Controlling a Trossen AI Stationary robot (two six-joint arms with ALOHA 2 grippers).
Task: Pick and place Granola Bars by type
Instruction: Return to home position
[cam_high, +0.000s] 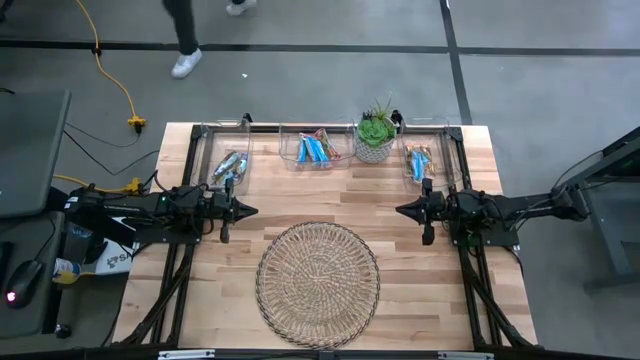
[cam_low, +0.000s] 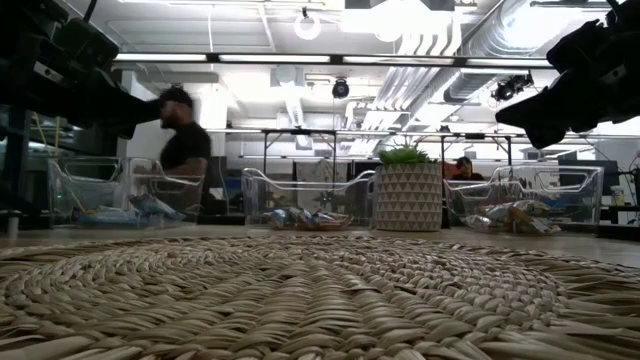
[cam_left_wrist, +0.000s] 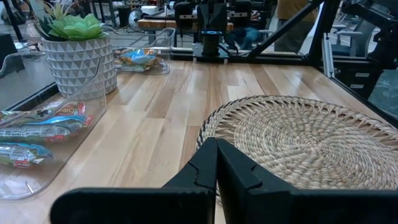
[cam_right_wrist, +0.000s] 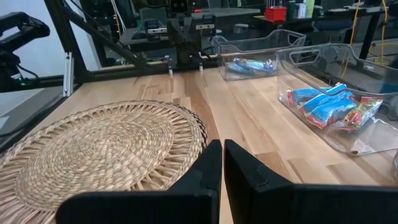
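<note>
Wooden bench (cam_high: 420, 300) carries all that you see, with a round woven mat (cam_high: 318, 285) in the near middle. Along the far edge three clear bins stand in a row. The left bin (cam_high: 225, 140) holds silvery-blue bars (cam_high: 231, 166). The middle bin (cam_high: 290, 150) holds blue and white bars (cam_high: 314, 149), and among them lies a bar with red and green print (cam_right_wrist: 365, 111). The right bin (cam_high: 440, 160) holds blue and orange bars (cam_high: 418, 160). All the bars that you can see lie inside these bins. A green plant (cam_high: 376, 138) in a pale patterned pot stands between the middle bin and the right bin, just beside both.

Your left arm (cam_high: 150, 212) comes in from the left side of the bench. The left jaws hang above the wood between the left bin and the mat, a little to the left of the mat. They are pressed together and grip nothing. Your right arm (cam_high: 500, 210) comes in from the right side in the same way. The right jaws hang between the right bin and the mat, also pressed together and with nothing in them. The two arms point at each other across the bench, well apart, and neither touches a bin or the mat. In the low view both arms show high at the upper corners.

Beyond the bench a person (cam_low: 185, 145) in a dark shirt and a cap is on the floor
</note>
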